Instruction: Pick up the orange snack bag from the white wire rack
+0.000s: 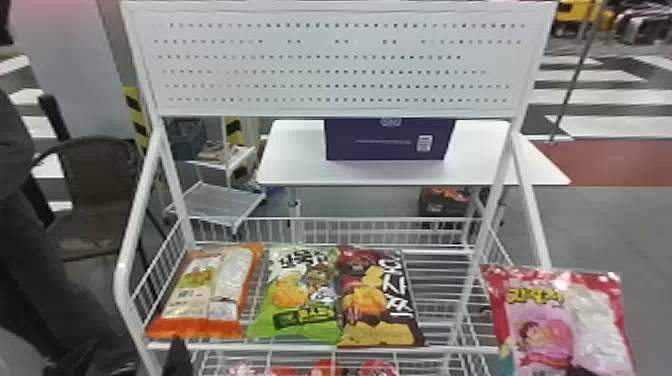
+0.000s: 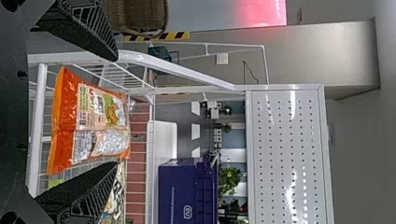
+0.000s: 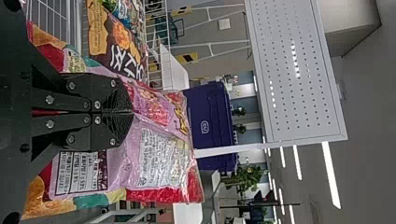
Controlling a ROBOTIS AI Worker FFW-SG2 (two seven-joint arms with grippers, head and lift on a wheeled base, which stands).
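With twelve o'clock facing away from me in the head view, the rack's left post [image 1: 134,220] runs up from eight toward ten; if I swing wide, my left pincer [image 2: 116,111] could knock it. Those fingers stand apart, holding nothing. The orange bag [image 1: 202,295] lies flat on the rack [image 1: 320,347] at eight, its near edge close to the front rail; coming in low, I could jam a fingertip on that rail or the wires. The plastic looks slick, so a shallow pinch might slip. The green bag [image 1: 295,300], between six and seven, lies just beside it and could get dragged along (crowded neighbours, those two). The brown bag [image 1: 377,300] sits at five, touching the green. Bare wires offer room between four and five. At four, my right pincer [image 3: 132,112] is clamped on the pink bag [image 1: 555,320]; turning that arm inward could brush the rack.
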